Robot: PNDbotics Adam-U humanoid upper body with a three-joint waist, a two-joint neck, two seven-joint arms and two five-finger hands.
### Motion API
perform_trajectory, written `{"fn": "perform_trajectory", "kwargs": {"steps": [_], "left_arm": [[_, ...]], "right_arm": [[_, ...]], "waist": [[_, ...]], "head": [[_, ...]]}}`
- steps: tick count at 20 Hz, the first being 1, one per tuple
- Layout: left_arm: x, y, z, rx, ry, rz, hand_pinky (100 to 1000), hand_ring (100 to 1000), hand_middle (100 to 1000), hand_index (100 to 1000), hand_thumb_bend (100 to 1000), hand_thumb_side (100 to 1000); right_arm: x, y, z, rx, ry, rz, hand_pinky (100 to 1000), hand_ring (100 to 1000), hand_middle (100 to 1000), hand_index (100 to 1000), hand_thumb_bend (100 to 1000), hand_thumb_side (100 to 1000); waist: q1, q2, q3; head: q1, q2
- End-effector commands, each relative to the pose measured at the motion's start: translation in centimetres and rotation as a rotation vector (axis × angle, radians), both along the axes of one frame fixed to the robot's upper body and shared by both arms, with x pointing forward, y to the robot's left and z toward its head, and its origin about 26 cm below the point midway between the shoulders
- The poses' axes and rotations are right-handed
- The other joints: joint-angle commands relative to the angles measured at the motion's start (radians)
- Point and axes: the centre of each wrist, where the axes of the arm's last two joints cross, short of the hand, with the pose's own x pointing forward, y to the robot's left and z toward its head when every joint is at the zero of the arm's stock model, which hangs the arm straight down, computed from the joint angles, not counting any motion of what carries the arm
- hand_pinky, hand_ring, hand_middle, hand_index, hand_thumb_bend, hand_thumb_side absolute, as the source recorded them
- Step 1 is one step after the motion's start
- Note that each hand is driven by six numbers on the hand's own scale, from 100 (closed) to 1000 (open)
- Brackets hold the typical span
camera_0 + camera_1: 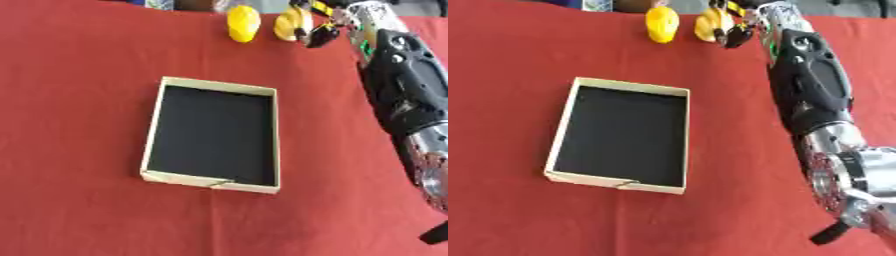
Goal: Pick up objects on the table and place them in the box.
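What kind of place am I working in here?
Probably a tabletop test or demo setup, not a home: a table under a plain red cloth, one empty cardboard box with a black bottom, and two yellow objects at the far edge, where the right hand reaches.

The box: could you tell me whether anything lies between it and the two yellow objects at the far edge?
Nothing visible does. Only bare red cloth lies between the yellow objects and the box, whose black inside holds nothing. The right hand is already at the right-hand object.
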Motion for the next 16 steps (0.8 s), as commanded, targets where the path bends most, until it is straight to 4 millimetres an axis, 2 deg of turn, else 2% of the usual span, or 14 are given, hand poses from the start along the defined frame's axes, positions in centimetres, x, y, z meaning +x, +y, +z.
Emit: {"fn": "perform_trajectory", "kwargs": {"steps": [1, 2, 3, 5, 7, 12, 16], "left_arm": [[-0.4, 0.2, 0.7, 0.008, -0.022, 0.001, 837, 842, 685, 813, 100, 706], [-0.4, 0.2, 0.7, 0.007, -0.022, 0.001, 837, 842, 685, 813, 100, 706], [-0.4, 0.3, 0.7, 0.007, -0.020, 0.001, 837, 842, 684, 812, 100, 706], [-0.4, 0.3, 0.6, 0.006, -0.016, 0.002, 838, 843, 686, 812, 100, 707], [-0.4, 0.3, 0.6, 0.005, -0.016, 0.001, 838, 843, 685, 811, 100, 706], [-0.4, 0.3, 0.5, -0.001, -0.014, 0.003, 838, 842, 686, 811, 100, 706], [-0.4, 0.4, 0.4, -0.003, -0.010, 0.007, 838, 842, 686, 811, 100, 705]], "right_arm": [[-0.2, -0.2, 0.8, 0.016, -0.057, -0.007, 816, 868, 593, 763, 100, 100], [-0.2, -0.2, 0.8, 0.035, -0.071, 0.004, 814, 863, 578, 750, 100, 101], [-0.2, -0.1, 0.9, 0.052, -0.087, 0.017, 795, 822, 492, 667, 100, 107], [-0.2, 0.1, 1.2, 0.081, -0.126, 0.044, 787, 806, 451, 593, 100, 100], [-0.3, 0.3, 1.5, 0.112, -0.170, 0.066, 781, 791, 433, 560, 100, 100], [-0.7, 0.3, 2.6, 0.156, -0.280, 0.151, 776, 774, 425, 540, 100, 100], [-1.7, -0.1, 4.3, 0.159, -0.361, 0.244, 770, 761, 423, 534, 100, 100]], "waist": [[0.005, -0.021, 0.003], [0.006, -0.022, 0.003], [0.006, -0.023, 0.002], [0.007, -0.026, -0.003], [0.008, -0.029, -0.007], [0.010, -0.036, -0.013], [0.013, -0.048, -0.022]], "head": [[-0.003, -0.022], [-0.003, -0.020], [-0.003, -0.014], [-0.004, -0.004], [-0.005, 0.002], [-0.006, 0.017], [0.000, 0.034]]}}
